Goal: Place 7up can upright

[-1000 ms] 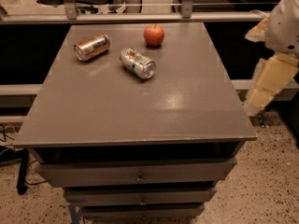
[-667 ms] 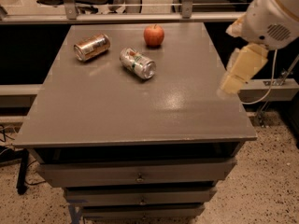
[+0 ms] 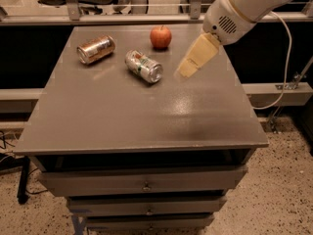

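Observation:
The 7up can (image 3: 143, 66), silver with a green and white label, lies on its side near the middle back of the grey table top (image 3: 137, 111). My gripper (image 3: 188, 67) hangs over the table just to the right of the can, a short gap away, reaching in from the upper right. It holds nothing that I can see.
A copper-gold can (image 3: 96, 49) lies on its side at the back left. A red apple (image 3: 160, 36) stands at the back, behind the 7up can. Drawers sit under the table top. A cable hangs at the right.
My gripper has moved left from beyond the table's right edge to over the table, close to the 7up can. The cans and apple have not moved.

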Action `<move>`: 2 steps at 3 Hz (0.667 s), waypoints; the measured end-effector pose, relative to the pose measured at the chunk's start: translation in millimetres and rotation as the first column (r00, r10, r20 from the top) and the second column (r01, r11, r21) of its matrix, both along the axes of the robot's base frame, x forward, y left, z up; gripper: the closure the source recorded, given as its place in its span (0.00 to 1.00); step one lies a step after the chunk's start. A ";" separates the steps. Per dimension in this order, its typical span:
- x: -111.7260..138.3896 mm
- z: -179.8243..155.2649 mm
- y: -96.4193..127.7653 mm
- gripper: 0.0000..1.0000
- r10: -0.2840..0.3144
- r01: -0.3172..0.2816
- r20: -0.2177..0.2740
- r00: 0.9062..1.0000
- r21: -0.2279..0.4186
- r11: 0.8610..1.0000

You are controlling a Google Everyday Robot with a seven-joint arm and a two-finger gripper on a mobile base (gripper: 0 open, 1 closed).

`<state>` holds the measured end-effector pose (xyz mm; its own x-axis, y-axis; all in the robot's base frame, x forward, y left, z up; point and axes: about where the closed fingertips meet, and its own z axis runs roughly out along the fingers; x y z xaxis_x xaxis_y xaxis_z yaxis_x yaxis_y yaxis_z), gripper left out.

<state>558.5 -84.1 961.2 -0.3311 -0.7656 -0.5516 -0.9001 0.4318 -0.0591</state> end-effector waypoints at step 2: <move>1.3 1.8 2.6 0.00 -0.012 0.012 0.006 1.000 0.003 1.000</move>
<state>559.8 -81.5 963.0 -0.3369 -0.7600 -0.5557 -0.8946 0.4424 -0.0627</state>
